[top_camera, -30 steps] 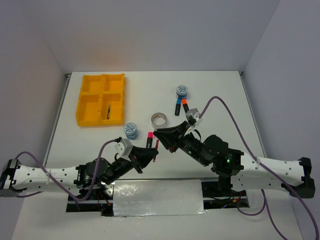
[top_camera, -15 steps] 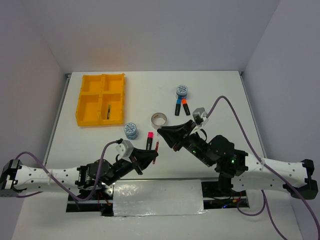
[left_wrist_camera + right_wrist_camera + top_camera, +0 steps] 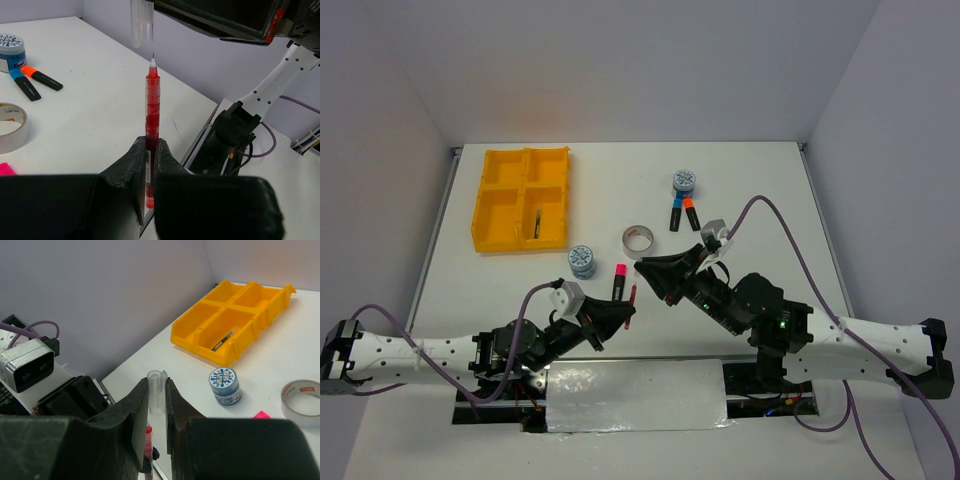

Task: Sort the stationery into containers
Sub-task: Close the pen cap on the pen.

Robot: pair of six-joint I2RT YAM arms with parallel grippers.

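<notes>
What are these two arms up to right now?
The left gripper is clamped on a red pen, whose bare tip points at the right gripper. The right gripper holds a clear cap just beyond that tip, not yet on it, so they look about to cap the pen. A dark pen lies in the yellow tray. A grey tape ring and a pink-capped highlighter lie on the table.
</notes>
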